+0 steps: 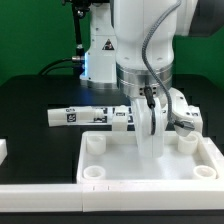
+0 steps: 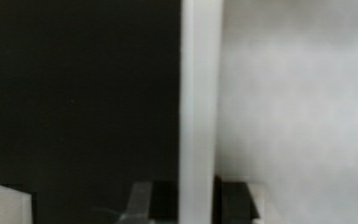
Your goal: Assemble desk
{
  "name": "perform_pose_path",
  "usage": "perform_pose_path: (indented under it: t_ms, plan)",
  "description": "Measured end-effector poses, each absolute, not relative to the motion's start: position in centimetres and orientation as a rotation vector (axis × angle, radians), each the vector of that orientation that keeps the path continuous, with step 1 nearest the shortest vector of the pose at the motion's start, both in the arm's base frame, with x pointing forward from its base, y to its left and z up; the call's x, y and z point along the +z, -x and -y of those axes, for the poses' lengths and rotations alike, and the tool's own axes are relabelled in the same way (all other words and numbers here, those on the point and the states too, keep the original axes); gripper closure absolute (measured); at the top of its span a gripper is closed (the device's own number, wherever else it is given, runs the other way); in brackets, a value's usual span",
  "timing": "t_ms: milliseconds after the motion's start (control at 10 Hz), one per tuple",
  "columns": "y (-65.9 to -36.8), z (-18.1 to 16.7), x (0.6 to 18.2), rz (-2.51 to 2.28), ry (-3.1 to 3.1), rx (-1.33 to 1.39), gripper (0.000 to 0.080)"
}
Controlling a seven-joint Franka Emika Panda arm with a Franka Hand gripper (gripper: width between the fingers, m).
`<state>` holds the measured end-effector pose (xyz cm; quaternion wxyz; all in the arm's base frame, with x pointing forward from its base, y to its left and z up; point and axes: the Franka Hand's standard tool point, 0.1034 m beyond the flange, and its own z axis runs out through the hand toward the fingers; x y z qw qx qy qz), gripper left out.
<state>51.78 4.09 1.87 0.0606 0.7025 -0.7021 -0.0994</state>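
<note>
White plastic desk top lies rim-up on the black table, so its sockets face up for legs lying just behind; the gripper has its fingers clamped on the top's thin far rim, probably to drag it square.

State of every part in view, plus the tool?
desk top: flat on the table, sockets up, all four empty.
tool: shut on the far rim of the desk top.
leg at the exterior view's left: lying on its side behind the top, unmounted.
leg at the exterior view's right: lying behind the top, unmounted, partly hidden by the arm.
</note>
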Motion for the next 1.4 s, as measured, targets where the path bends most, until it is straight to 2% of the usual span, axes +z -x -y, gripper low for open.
perform_pose_path:
  t_ms: [100, 200, 300, 400, 500, 600, 1200, 1400]
  plan:
    - [-51.7, -4.1, 1.8, 2.12, -2.127, -0.302, 0.0734]
    - [-51.8, -4.1, 1.8, 2.083, -2.169, -0.307, 0.0547]
    - [-51.8, -3.9, 2.9, 2.068, -2.184, -0.384, 0.0411]
    - [-52.4, -4.0, 4.2, 1.99, -2.294, -0.384, 0.0411]
    - [-52.6, -4.8, 5.6, 1.879, -2.42, -0.391, 0.0223]
    - [-52.0, -5.9, 7.0, 1.688, -2.515, -0.441, 0.017]
    - [-52.0, -6.3, 7.1, 1.082, -2.89, -0.457, 0.0151]
    - [-51.9, -9.1, 8.4, 0.734, -3.055, -0.453, 0.0151]
